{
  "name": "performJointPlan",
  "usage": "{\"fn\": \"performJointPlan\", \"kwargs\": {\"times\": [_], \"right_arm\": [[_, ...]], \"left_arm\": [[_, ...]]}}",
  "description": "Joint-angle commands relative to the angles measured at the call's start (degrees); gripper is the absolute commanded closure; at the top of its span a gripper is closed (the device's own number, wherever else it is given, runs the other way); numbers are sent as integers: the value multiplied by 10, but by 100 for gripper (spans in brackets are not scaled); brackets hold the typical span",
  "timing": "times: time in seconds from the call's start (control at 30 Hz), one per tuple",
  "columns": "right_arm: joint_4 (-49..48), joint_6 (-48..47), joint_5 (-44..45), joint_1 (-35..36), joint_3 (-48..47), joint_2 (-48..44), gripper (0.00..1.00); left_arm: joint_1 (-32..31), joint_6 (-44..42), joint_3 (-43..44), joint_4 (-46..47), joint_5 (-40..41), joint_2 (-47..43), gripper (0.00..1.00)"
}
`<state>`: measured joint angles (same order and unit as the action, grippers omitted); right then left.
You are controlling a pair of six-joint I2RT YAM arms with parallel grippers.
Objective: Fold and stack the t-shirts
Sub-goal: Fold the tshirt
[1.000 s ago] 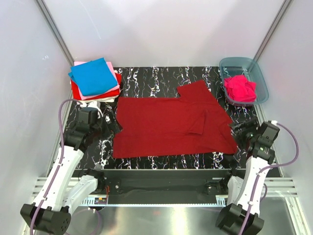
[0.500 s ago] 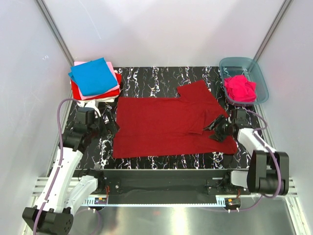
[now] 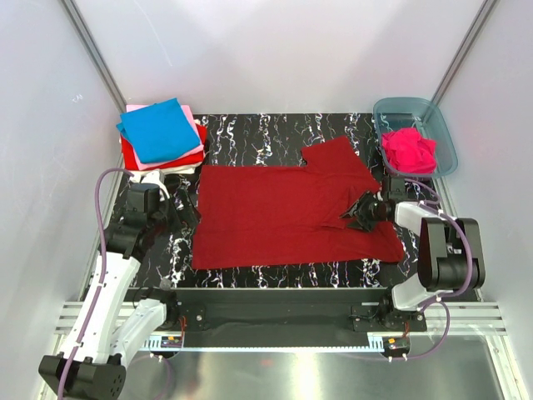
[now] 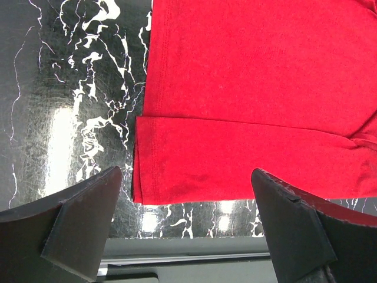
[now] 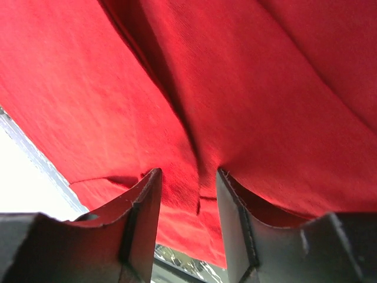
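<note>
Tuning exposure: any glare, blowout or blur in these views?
Top external: even light, sharp. Left wrist: glare patches on the table beside the shirt. Right wrist: lower-left corner blown out white, shirt close and slightly soft.

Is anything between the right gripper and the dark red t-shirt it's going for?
Nothing visible does. The right gripper sits directly on the dark red t-shirt, with cloth bunching between its fingers.

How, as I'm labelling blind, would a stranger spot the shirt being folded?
On the black marbled table, look at the middle. The dark red t-shirt lies spread out there, unlike the folded stack at the far left corner and the pink bundle in the tub.
</note>
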<state>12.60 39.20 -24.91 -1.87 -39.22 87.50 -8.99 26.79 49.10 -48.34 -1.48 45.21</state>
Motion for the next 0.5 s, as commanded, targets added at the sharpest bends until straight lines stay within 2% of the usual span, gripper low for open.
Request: {"fn": "performJointPlan", "kwargs": {"times": [0.0, 0.17, 0.37, 0.47], "right_arm": [[-26, -11, 7, 14, -34, 14, 52], [-22, -5, 10, 41, -51, 21, 59], [-28, 15, -5, 70, -85, 41, 61], [-40, 29, -21, 92, -134, 71, 60]], "left_arm": [[3, -4, -2, 20, 14, -7, 1], [4, -2, -3, 22, 14, -8, 1], [4, -2, -4, 23, 14, -10, 1], [4, -2, -4, 23, 13, -10, 1]]}}
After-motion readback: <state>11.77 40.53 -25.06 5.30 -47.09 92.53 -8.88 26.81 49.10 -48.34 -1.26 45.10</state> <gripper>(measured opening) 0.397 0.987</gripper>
